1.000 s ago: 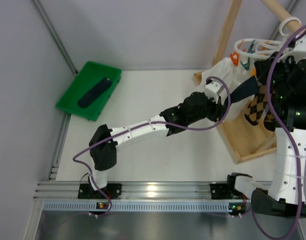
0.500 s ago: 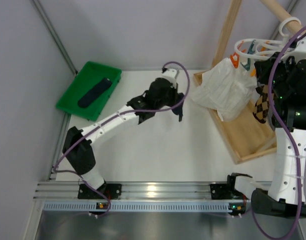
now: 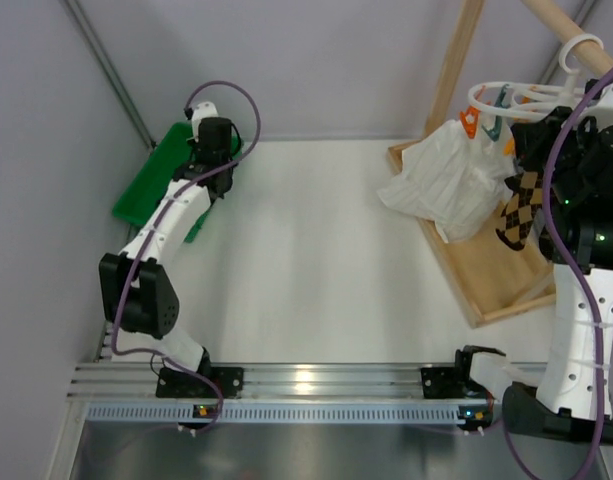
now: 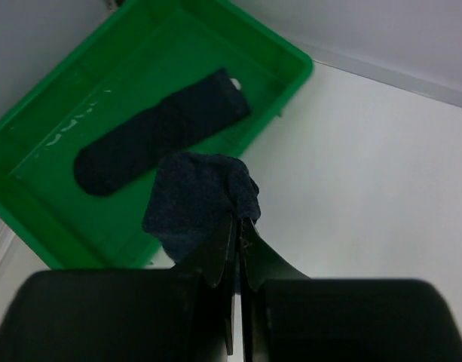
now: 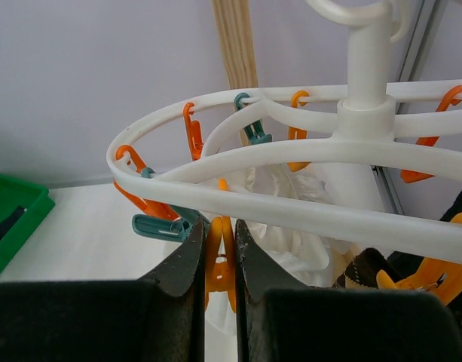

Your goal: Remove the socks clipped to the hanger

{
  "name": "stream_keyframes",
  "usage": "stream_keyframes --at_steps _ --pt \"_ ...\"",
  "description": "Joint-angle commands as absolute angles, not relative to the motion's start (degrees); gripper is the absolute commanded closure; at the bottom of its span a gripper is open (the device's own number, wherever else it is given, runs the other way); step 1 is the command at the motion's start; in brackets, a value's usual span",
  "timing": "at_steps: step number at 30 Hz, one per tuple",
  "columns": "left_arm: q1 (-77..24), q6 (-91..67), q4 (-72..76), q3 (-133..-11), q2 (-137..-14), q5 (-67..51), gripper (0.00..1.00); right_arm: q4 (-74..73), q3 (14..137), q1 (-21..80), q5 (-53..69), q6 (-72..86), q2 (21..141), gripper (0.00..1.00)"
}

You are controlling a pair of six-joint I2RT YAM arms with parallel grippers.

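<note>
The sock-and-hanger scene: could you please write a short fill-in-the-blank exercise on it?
The left gripper grips a dark sock by the ____ tray.
That tray holds ____ other sock.
The right gripper pinches an ____ clip on the hanger.
Missing words: green; one; orange.

The left gripper (image 4: 237,222) has its two fingers pressed together, pinching a bunched dark navy sock (image 4: 197,200). The held sock extends ahead and to the left of the fingertips. Further ahead and to the left lies a green tray (image 4: 287,60). A second dark sock (image 4: 159,139) lies flat and stretched out on the tray floor. The held sock overlaps the tray's near wall in this view, but whether it touches the wall cannot be determined. To the right of the fingers is the white table (image 4: 366,188).
</note>
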State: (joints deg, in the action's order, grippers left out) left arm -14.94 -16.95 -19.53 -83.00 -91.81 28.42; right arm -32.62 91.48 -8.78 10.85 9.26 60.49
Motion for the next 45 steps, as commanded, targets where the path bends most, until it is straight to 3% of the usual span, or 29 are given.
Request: stream_keyframes --at_steps 1,10,18,26,28,30,32,45 --pt "-11.8 -20.0 -20.1 -88.5 -98.1 36.9 1.0 -33.0 90.6 -9.2 14.7 10.5 59.2 1.0" --pt "-5.3 -32.2 -19.8 -93.5 -105.8 40.8 1.0 -33.1 90.6 -9.0 15.6 10.7 59.7 1.0" --pt "-5.2 -42.6 -19.9 -91.8 -108.8 54.0 1.0 -33.3 90.3 -8.5 16.4 11.2 59.7 1.0" --pt "-2.3 -42.7 -19.9 -93.8 -116.0 49.7 0.99 -34.2 91.3 -8.2 16.3 11.0 59.6 1.0" --pt "-1.0 -41.8 -19.9 -94.4 -116.9 46.3 0.91 -34.3 91.3 -8.1 16.6 11.2 59.6 1.0" --pt "-0.5 -41.0 -19.9 -93.7 -116.5 45.9 0.41 -34.2 91.2 -8.0 17.0 11.4 59.9 1.0" --pt "-0.5 -41.7 -20.0 -92.6 -114.8 45.8 0.02 -34.2 91.1 -8.1 17.7 11.9 60.1 1.0" --pt "-4.6 -45.7 -20.1 -72.7 -94.0 45.8 0.02 -38.0 93.3 -8.0 15.6 14.7 63.3 1.0"
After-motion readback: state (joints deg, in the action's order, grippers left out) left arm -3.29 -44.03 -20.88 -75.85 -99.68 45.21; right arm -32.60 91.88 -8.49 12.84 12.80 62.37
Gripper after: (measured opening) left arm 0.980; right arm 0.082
